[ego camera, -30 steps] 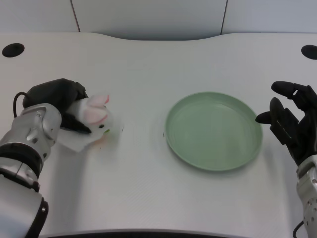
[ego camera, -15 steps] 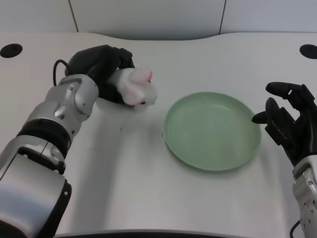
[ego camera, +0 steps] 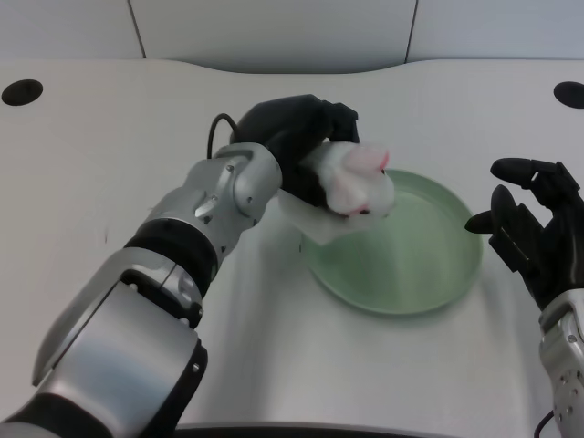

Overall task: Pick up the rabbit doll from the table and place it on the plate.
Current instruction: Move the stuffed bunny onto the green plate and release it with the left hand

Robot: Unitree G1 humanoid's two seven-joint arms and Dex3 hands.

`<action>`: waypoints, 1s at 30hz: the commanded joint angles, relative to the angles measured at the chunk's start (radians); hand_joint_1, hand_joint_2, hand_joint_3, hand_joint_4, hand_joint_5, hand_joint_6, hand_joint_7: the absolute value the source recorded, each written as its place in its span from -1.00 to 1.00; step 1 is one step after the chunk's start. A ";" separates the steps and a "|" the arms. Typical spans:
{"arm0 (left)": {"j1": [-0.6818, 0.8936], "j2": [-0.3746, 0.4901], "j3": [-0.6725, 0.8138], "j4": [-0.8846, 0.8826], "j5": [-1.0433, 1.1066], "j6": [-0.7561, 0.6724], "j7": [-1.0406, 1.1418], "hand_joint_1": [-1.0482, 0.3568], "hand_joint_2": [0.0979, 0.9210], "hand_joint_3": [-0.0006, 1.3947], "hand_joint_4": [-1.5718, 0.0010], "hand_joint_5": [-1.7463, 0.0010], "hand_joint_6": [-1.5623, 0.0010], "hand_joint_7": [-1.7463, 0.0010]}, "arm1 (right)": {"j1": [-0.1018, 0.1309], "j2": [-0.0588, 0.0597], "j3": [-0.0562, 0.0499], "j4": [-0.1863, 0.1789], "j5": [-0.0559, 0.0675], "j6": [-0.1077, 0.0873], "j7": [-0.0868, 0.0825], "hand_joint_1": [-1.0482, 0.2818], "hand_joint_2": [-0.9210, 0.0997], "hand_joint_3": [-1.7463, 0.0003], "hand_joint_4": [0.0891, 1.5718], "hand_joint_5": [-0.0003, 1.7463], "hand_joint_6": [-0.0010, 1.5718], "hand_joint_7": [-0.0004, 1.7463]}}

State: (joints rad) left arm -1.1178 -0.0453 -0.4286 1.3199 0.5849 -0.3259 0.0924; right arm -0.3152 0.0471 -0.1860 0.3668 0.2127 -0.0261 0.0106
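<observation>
The left hand (ego camera: pixel 297 137) is extended from the near left across the white table (ego camera: pixel 109 155) toward the right, and its black fingers (ego camera: pixel 338 123) are closed around the rabbit doll (ego camera: pixel 358 182). The doll is held, not released. It is a white plush with pink on its ears at the upper right and a small dark mark on its lower face. A flat white part of the doll hangs below the hand, over the plate's left rim.

The rabbit doll is located above the far-left part of the green plate (ego camera: pixel 411 269). Whether the doll touches the plate surface cannot be told from the head view; a shadow is seen beneath it on the plate. The plate is round, shallow and pale green, and it is positioned right of centre on the table.

The silver left forearm (ego camera: pixel 214 205) runs diagonally from the near-left corner up to the hand, with a black cable looped near the wrist.

The right hand (ego camera: pixel 534 233) is seen at the right edge, just right of the plate, with its black fingers apart and nothing in them.

Two dark round holes are set in the table, one at the far left (ego camera: pixel 22 91) and one at the far right (ego camera: pixel 568 94).
</observation>
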 commanded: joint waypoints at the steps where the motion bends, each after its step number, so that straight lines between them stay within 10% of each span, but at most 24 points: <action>1: -0.016 -0.018 -0.027 0.012 0.022 -0.006 -0.010 0.11 0.72 -0.94 -0.24 -0.97 -0.16 -0.90 | 0.007 0.004 -0.006 -0.007 0.004 -0.006 -0.010 0.15 -0.97 0.30 -0.60 0.92 -0.64 0.67; 8: -0.012 -0.056 -0.055 0.024 0.039 0.025 -0.026 0.11 0.80 -0.91 -0.20 -0.98 -0.14 -0.87 | 0.013 0.003 -0.004 0.028 -0.006 -0.055 0.004 0.17 -0.97 0.28 -0.55 0.96 -0.60 0.69; 16: -0.008 -0.062 -0.031 0.031 0.019 0.035 -0.059 0.05 0.68 -0.97 -0.12 -0.86 -0.07 -0.75 | 0.036 0.021 -0.003 -0.034 0.022 -0.012 0.001 0.16 -0.99 0.32 -0.58 0.95 -0.61 0.68; 18: -0.008 -0.061 -0.026 0.031 0.016 0.041 -0.072 -0.06 0.66 -0.99 -0.09 -0.35 -0.12 -0.13 | 0.039 0.026 -0.005 -0.058 0.030 0.021 -0.009 0.15 -0.99 0.33 -0.59 0.94 -0.63 0.67; 20: -0.008 -0.057 -0.030 0.032 0.021 0.043 -0.093 -0.08 0.65 -1.00 -0.10 -0.21 -0.16 0.05 | 0.045 0.029 -0.004 -0.074 0.026 0.034 -0.013 0.15 -1.00 0.34 -0.60 0.94 -0.63 0.67; 23: -0.005 -0.048 -0.057 0.034 0.049 0.037 -0.114 -0.34 0.68 -1.00 0.27 0.55 0.20 0.78 | 0.059 0.030 0.003 -0.097 0.017 0.041 -0.012 0.17 -1.00 0.28 -0.62 0.94 -0.63 0.66; 30: -0.022 -0.051 -0.070 0.037 0.052 0.117 -0.174 -0.69 0.72 -1.00 0.96 0.98 0.79 1.00 | 0.064 0.029 0.003 -0.118 0.014 0.065 -0.017 0.18 -0.98 0.28 -0.65 0.94 -0.65 0.66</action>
State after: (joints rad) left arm -1.1173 -0.1033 -0.4955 1.3491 0.6353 -0.2270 -0.0586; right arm -0.2642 0.0822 -0.1793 0.2664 0.2216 0.0258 0.0001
